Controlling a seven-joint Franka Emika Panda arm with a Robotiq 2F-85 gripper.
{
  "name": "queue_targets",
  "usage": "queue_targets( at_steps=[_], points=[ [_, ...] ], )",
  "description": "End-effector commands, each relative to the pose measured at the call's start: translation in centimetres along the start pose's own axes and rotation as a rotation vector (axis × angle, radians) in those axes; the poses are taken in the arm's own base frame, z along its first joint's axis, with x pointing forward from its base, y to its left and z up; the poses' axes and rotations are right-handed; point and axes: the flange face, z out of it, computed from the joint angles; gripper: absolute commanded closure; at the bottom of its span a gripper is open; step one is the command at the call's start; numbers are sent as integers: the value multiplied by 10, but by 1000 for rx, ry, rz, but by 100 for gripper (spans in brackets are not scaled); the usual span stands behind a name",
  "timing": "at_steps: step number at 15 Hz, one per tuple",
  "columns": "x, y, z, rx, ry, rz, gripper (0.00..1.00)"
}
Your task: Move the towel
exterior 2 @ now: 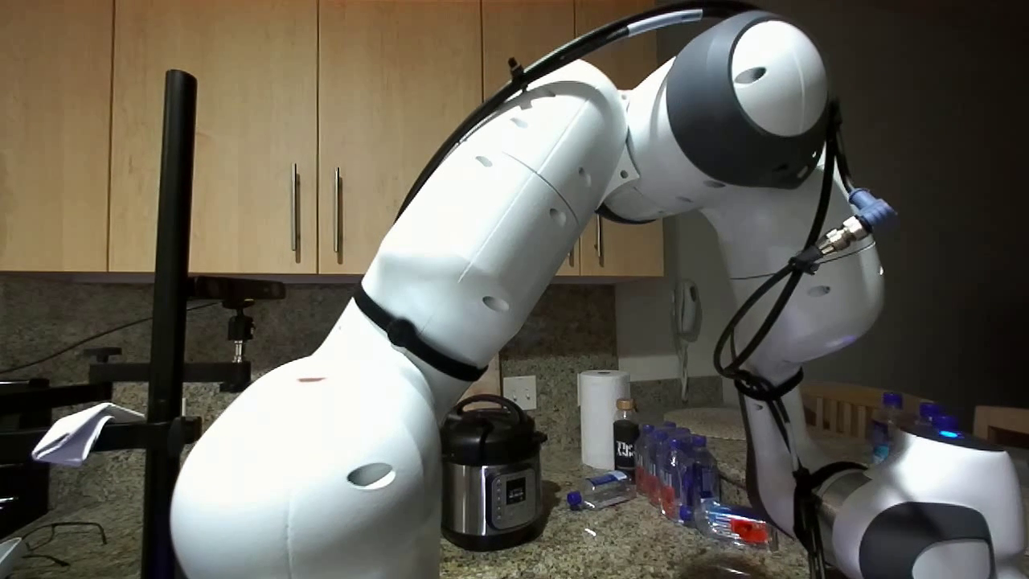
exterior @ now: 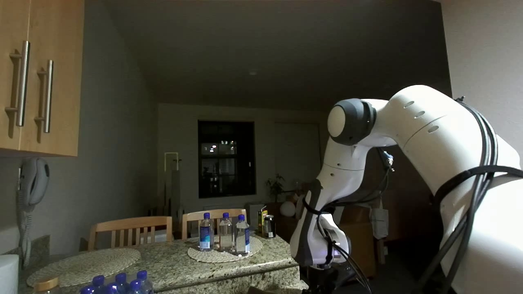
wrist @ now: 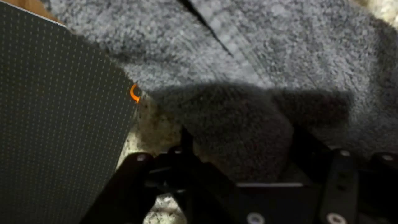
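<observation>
The towel (wrist: 295,56) is grey and fluffy. It fills the upper and right part of the wrist view, with a dark slit between folds near the top. My gripper (wrist: 241,133) is at the bottom of the wrist view with its fingers well apart. A shaded lump of the towel lies between the fingers. Whether both fingers touch it is too dark to tell. In an exterior view the gripper (exterior: 322,279) points down past the end of the counter, its fingertips cut off by the lower edge. I cannot make out the towel in the exterior views.
A dark dotted panel (wrist: 62,109) with an orange loop (wrist: 134,93) at its corner lies left of the towel. The granite counter (exterior: 171,261) bears several bottles (exterior: 226,234) and a can (exterior: 269,226). A pressure cooker (exterior 2: 492,490) and more bottles (exterior 2: 667,474) stand behind the arm.
</observation>
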Motion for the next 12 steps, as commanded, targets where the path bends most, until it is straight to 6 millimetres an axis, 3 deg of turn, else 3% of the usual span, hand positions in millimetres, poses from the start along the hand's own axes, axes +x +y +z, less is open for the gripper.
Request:
queue_targets(
  at_steps=[1, 6, 9, 12],
  points=[
    [-8, 2, 6, 21, -101, -23, 55],
    [-5, -4, -5, 57, -157, -22, 85],
    [1, -13, -18, 60, -161, -21, 91],
    [9, -30, -33, 48, -179, -11, 90]
  ],
)
